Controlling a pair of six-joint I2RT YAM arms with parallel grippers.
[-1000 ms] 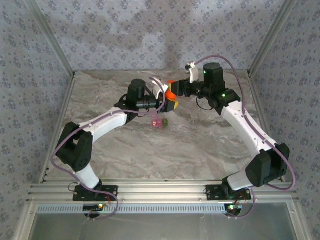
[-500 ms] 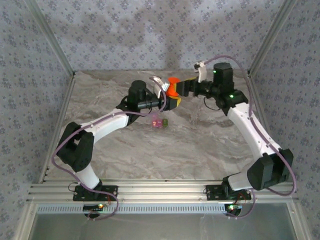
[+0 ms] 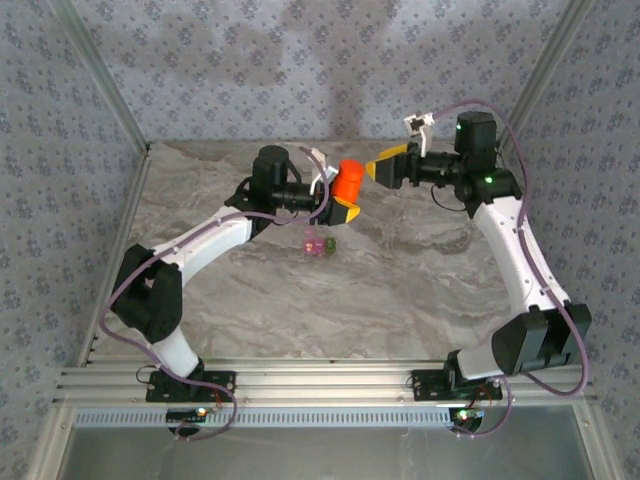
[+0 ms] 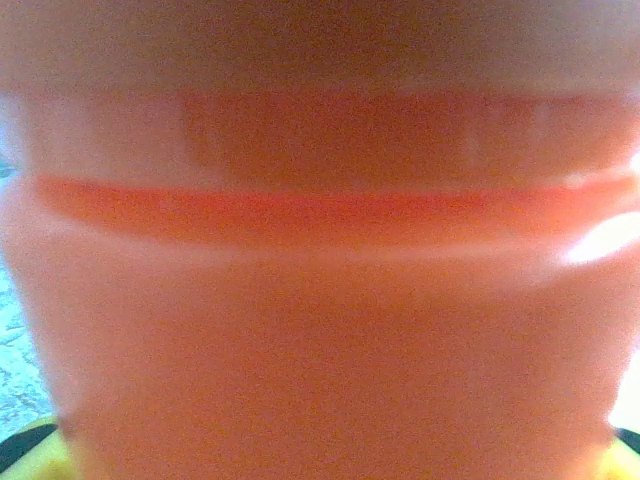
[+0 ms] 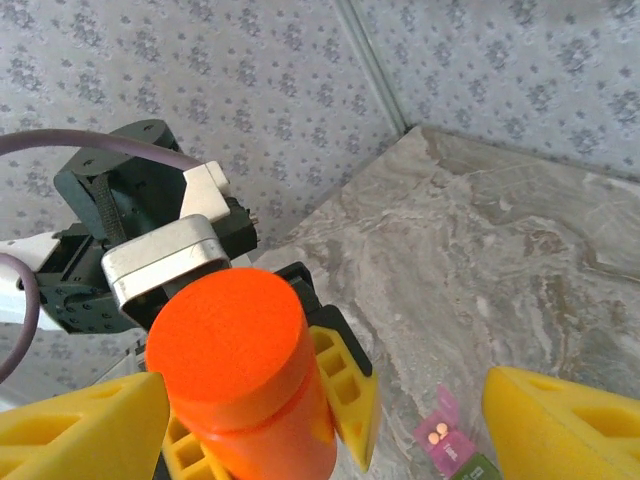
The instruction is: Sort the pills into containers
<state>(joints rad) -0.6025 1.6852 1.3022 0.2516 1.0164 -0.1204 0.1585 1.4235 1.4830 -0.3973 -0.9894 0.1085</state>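
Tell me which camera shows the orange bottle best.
The right wrist view: the orange bottle is sharp, with its flat cap and upper body clear, gripped in the left hand. The top external view shows it small, from above. The left wrist view gives a blurred orange close-up of its side.

The containers (image 3: 318, 244) are a tiny joined row of three translucent cubes resting on the marble tabletop (image 3: 400, 290) near its middle. One pink compartment (image 5: 452, 452) holds two small pale-orange pills (image 5: 436, 433), with its lid apparently tipped open. The olive-green compartment (image 5: 482, 467) adjoins the other pink one.
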